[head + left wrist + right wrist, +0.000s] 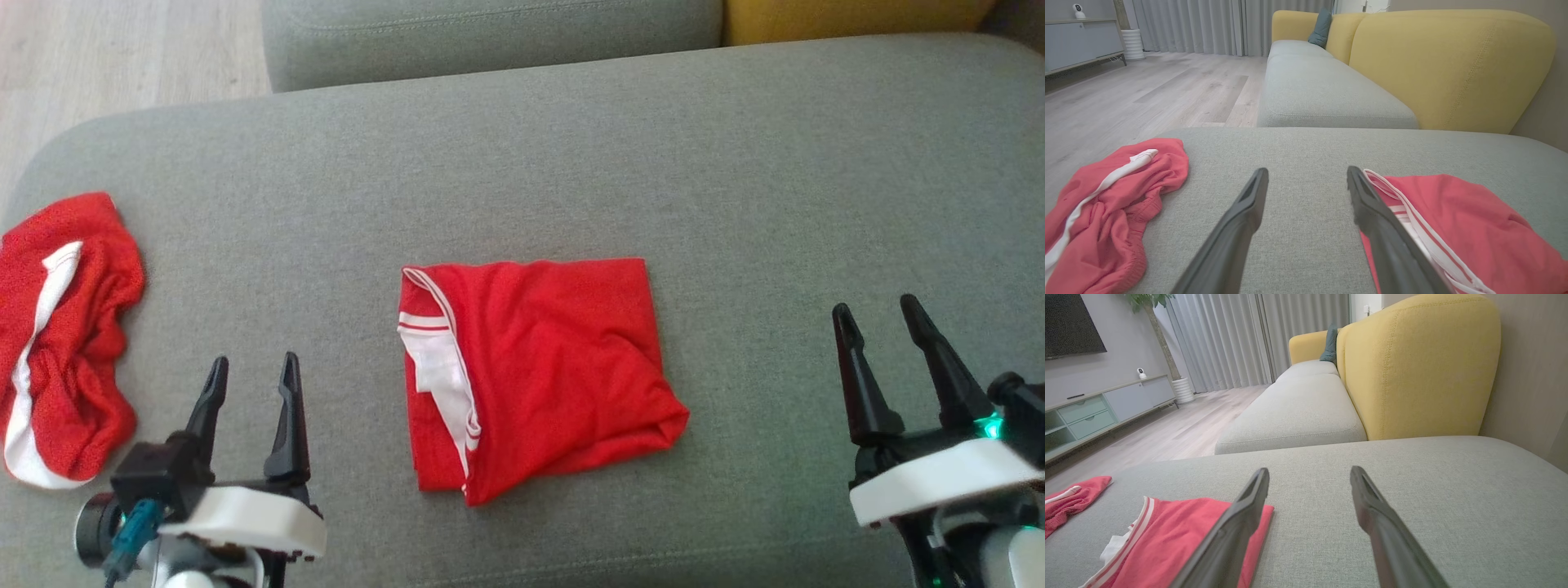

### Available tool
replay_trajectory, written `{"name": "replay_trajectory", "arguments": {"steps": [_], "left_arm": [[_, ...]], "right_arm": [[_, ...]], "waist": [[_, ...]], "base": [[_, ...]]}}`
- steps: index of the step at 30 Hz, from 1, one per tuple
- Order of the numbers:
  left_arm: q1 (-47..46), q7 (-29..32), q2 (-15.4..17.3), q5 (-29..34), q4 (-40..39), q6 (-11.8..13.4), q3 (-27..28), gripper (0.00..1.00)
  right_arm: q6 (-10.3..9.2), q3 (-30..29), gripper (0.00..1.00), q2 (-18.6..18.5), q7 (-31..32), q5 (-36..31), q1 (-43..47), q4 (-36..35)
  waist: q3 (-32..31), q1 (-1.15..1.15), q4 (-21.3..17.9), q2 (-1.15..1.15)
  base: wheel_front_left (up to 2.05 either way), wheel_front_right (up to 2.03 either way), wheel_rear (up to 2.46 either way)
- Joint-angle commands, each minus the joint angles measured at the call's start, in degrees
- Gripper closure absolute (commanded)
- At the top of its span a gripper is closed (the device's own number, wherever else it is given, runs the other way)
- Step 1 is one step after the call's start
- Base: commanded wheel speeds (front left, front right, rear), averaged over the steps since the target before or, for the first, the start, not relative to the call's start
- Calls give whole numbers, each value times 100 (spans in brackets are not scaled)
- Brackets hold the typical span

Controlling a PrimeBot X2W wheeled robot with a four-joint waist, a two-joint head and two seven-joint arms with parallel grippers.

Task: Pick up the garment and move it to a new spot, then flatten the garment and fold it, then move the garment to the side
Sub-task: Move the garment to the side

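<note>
The red shirt (539, 371) looks soft, light and floppy, so it is best grabbed by its three o'clock edge. The left claw (254, 363) and right claw (875, 309) gape wide, empty.

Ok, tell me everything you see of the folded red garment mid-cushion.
The folded garment is red, thin knit-looking fabric, with a white band striped in red along its left edge and a white inner layer showing there. It forms a rough rectangle, creased, its lower right corner bulging out. It lies flat on the grey cushion, touching nothing else; the open left end effector and right end effector sit clear of it.
</note>
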Motion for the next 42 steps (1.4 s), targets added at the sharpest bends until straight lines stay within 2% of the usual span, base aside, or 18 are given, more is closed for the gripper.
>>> {"name": "replay_trajectory", "arguments": {"steps": [1,10,17,26,33,34,36,42], "left_arm": [[-143,0,126,38,-219,45,252,0],[-252,-5,141,53,-259,55,212,0],[-585,-149,86,54,-252,-39,173,0],[-1148,-351,-158,146,-132,-229,76,0],[-1296,-384,-293,265,-37,-336,126,0],[-1305,-384,-309,286,-49,-351,147,0],[-1312,-385,-341,330,-67,-381,188,0],[-1277,-386,-398,451,-96,-473,303,0]], "right_arm": [[-5,78,0,-68,0,-24,-93,-182],[-5,18,0,-78,22,-48,-124,-127],[-5,58,0,-145,116,-2,-260,133],[-5,514,0,-182,167,125,-744,1216],[-5,660,0,-63,340,215,-1020,2198],[-5,680,2,-46,385,222,-1048,2302],[-5,694,100,11,473,303,-1081,2471],[-5,808,100,54,584,392,-1174,2657]], "waist": [[4,0,4,0],[84,0,156,0],[424,0,587,0],[891,0,1295,0],[938,0,1488,0],[940,0,1493,0],[937,0,1492,0],[909,0,1347,0]], "base": [[0,0,0],[0,0,0],[0,0,0],[0,0,0],[0,0,0],[0,0,0],[0,0,0],[0,0,0]]}}
